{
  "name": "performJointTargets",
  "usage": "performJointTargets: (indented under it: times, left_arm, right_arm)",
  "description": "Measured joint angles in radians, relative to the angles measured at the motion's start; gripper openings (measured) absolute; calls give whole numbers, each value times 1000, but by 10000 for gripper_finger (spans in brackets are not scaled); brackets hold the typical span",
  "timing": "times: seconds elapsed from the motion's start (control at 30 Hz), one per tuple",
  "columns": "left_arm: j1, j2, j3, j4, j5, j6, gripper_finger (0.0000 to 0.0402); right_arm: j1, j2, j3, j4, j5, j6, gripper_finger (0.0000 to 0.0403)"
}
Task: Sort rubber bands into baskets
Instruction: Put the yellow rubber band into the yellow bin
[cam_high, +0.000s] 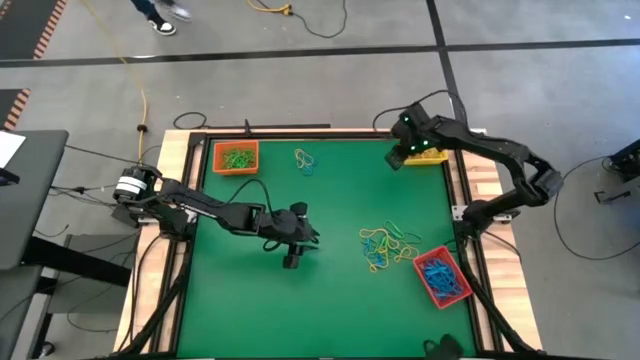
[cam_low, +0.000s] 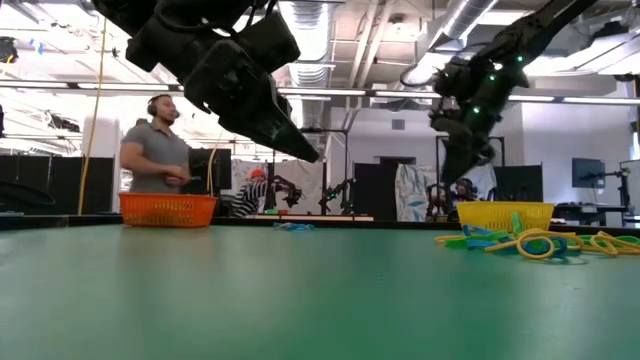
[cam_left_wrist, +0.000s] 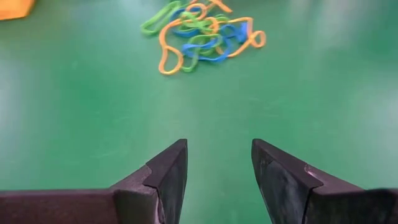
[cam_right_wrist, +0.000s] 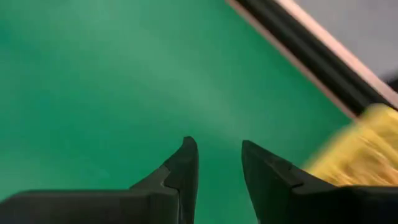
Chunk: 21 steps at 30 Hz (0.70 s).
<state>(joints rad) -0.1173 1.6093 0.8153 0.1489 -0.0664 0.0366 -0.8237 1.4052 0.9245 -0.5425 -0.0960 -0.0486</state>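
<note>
My left claw (cam_left_wrist: 217, 180) hangs empty, moderately parted, above the green bench (cam_high: 330, 300), facing the tangled pile of yellow, blue and green rubber bands (cam_left_wrist: 202, 34). I should descend onto one outlying loop. Right claw (cam_right_wrist: 214, 168), likewise parted and empty, moves fast beside the yellow plastic basket (cam_right_wrist: 357, 152).

The surface (cam_high: 320, 300) is plain green with a pale wooden border. At upper left of the high view an orange basket (cam_high: 236, 157) holds green rubber bands (cam_high: 237, 158); at lower right a red basket (cam_high: 442, 277) holds blue bands (cam_high: 438, 274); at upper right sits a yellow basket (cam_high: 428, 157). The loose tangle (cam_high: 385, 245) right of centre mixes yellow, blue and green loops. Both arms are black, and each end effector (cam_left_wrist: 217, 180) has dark matte fingers. The floor is grey with black lines.
</note>
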Motion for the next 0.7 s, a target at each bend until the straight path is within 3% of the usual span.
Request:
performJointTargets:
  times: [0.2,0.37,0.7]
  left_arm:
    - [13,0,0,-3,-99,-3,168]
    - [78,-2,0,-30,-114,-1,168]
    - [272,-74,0,-146,-115,-1,168]
  right_arm:
    - [177,0,0,91,-61,-1,148]
    - [324,0,0,122,-59,20,148]
    - [590,0,0,138,144,94,148]
